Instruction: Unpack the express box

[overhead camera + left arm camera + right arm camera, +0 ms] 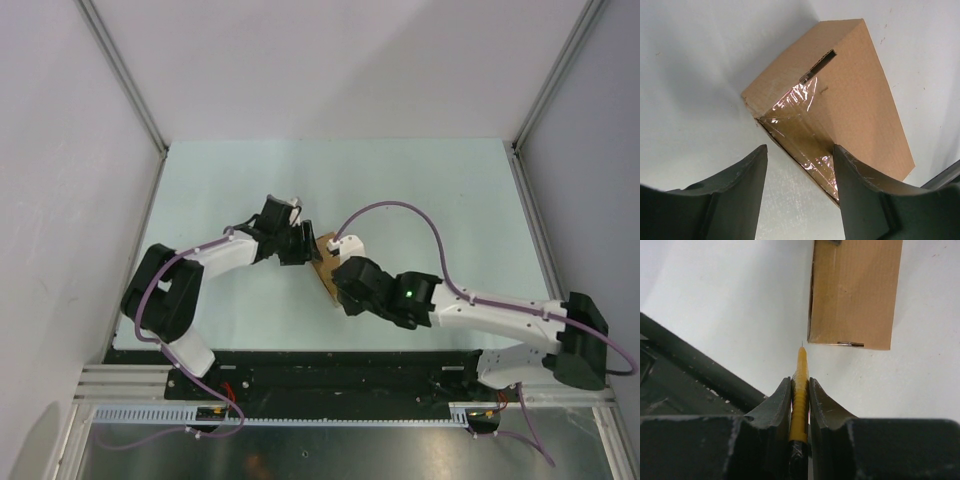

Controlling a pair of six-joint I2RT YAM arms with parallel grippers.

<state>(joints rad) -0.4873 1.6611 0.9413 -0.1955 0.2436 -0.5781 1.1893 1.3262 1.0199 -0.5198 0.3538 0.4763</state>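
Note:
The express box point(324, 266), a small brown carton sealed with clear tape, lies mid-table between both grippers. In the left wrist view the box point(855, 100) is tilted and its taped end sits just ahead of my open left gripper point(800, 157). The right finger point(860, 190) is against the box's edge, and the left finger is over bare table. My right gripper point(800, 385) is shut on the yellow-and-black utility knife point(800, 390). Its thin blade tip points at the near left corner of the box point(855, 290), a small gap away. In the top view the left gripper point(305, 245) and the right gripper point(340, 283) flank the box.
The pale green table point(420, 190) is walled by white panels on the left, right and back. A purple cable point(420, 215) arcs over the table from the right wrist. The dark front edge of the table shows at the left of the right wrist view.

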